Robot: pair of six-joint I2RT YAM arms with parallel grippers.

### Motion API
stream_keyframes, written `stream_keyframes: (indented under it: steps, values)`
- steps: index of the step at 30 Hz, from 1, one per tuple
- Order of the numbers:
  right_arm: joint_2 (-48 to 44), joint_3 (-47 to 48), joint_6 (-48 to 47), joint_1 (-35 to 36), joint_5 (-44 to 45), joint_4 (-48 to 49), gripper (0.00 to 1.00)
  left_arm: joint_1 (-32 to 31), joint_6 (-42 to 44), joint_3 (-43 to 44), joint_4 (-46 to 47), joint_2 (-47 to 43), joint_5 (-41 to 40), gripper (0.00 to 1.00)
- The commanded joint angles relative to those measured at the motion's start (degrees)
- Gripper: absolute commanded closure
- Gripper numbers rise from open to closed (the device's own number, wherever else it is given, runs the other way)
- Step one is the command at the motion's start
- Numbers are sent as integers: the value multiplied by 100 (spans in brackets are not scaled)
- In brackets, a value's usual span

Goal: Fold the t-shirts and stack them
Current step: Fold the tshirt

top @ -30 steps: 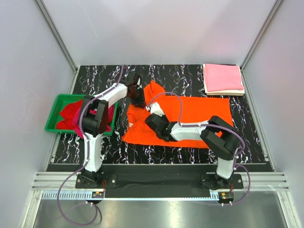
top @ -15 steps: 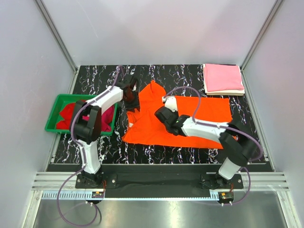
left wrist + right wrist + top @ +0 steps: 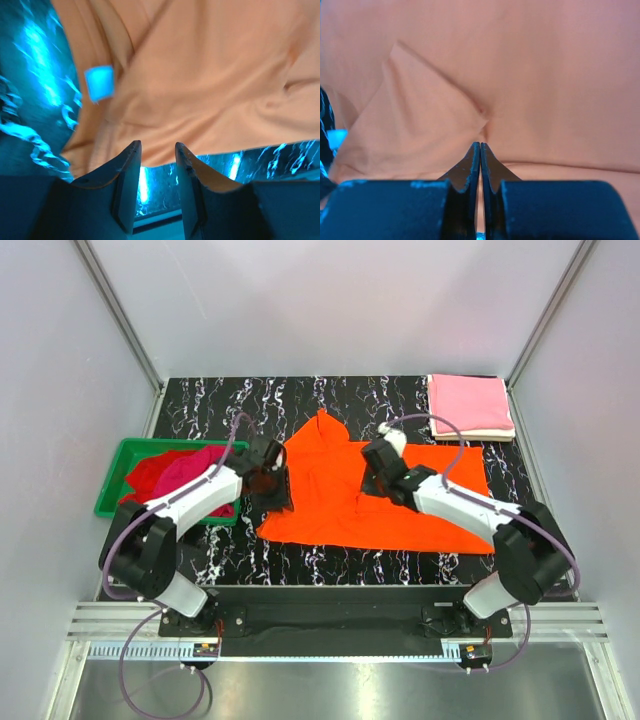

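Observation:
A bright orange t-shirt [image 3: 410, 502] lies spread on the marbled table, its neck end to the left. My left gripper [image 3: 277, 492] hovers at the shirt's left edge. In the left wrist view it [image 3: 157, 145] stands open with only table showing between the fingers, the orange cloth [image 3: 215, 75] and a pale label [image 3: 98, 82] just beyond. My right gripper [image 3: 368, 483] is raised over the shirt's middle. In the right wrist view it [image 3: 480, 144] is shut, and a pucker of orange cloth [image 3: 485, 120] runs into its tips. A folded pink t-shirt [image 3: 468, 403] lies on a cream-white one [image 3: 478, 434].
A green bin [image 3: 112, 480] at the left edge holds a red shirt [image 3: 148, 475] and a crimson-magenta one [image 3: 198, 468]. The folded stack sits in the back right corner. Grey walls close in the table on three sides.
My left gripper came forward from the shirt's back left part to its left edge and opened wider. My right gripper moved back and right across the shirt, opened briefly, then shut.

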Motion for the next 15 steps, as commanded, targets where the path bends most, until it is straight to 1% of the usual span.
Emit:
stream_keyframes:
  steps: [1,2,3,5,6,9,10,12,13,15]
  values:
    - [-689,-78,293,-583,-536,12,92,-273,-386,-450,645,-52,234,62]
    - [-778,-87,311,-698,-563,-40,92,-299,-368,-494,628,27,111,62]
    - [-848,-70,319,-899,-494,-275,92,-299,-359,-512,463,210,-151,62]
    - [-1050,-105,425,-1067,-362,-505,92,-299,-280,-460,216,378,-634,63]
    - [-1121,-227,477,-1294,-318,-645,92,-291,-280,-442,41,492,-1107,63]
    - [-1402,-578,679,-1770,-553,-761,92,-299,-289,-390,-163,625,-1751,63]
    - [-1524,-658,741,-2084,-589,-761,93,-299,-298,-372,-181,634,-1823,63]
    - [-1578,-799,750,-2333,-660,-822,93,-308,-307,-346,-216,678,-1902,62]
    - [-1570,-826,750,-2577,-695,-857,94,-308,-315,-328,-233,687,-1955,61]
    - [-1570,-878,750,-2755,-739,-963,94,-361,-324,-328,-329,643,-2034,60]
